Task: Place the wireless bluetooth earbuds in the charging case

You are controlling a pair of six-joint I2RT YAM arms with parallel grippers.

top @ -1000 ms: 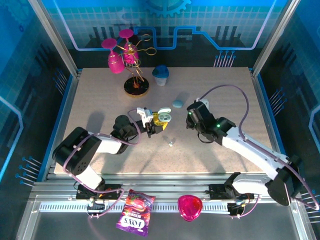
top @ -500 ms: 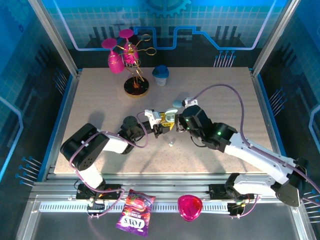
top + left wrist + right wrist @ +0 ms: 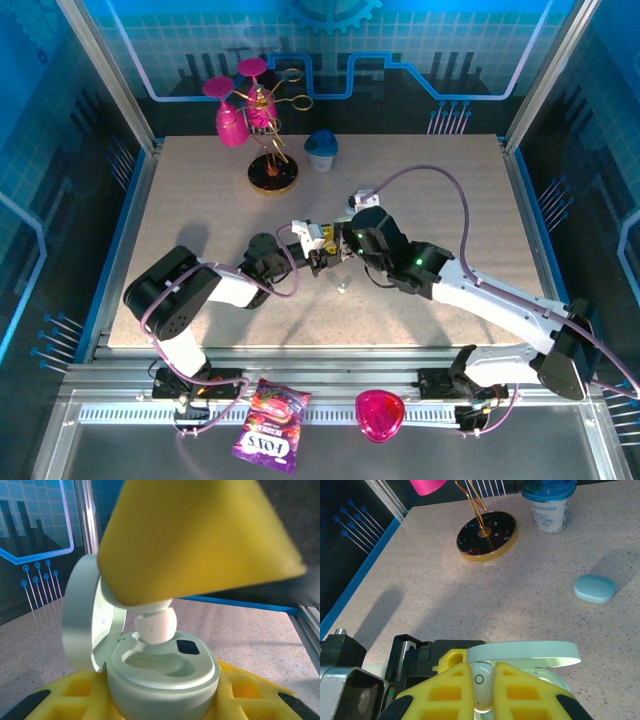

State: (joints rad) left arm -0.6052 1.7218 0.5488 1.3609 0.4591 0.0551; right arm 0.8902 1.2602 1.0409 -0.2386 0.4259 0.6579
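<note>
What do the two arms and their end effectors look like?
The left arm and right arm have white links and black rounded joints, each trailed by a thin purple cable. The right arm carries a small green light. The left end effector and right end effector have chunky yellow fingers with square recesses.

Case [image 3: 160, 680] pale mint, open, lid [image 3: 82, 615] upright, mid-table. One white earbud [image 3: 156, 625] upright at a socket's mouth. A second earbud [image 3: 343, 288] lies loose just nearward.

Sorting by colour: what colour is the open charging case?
The charging case is pale mint green; left wrist view.
</note>
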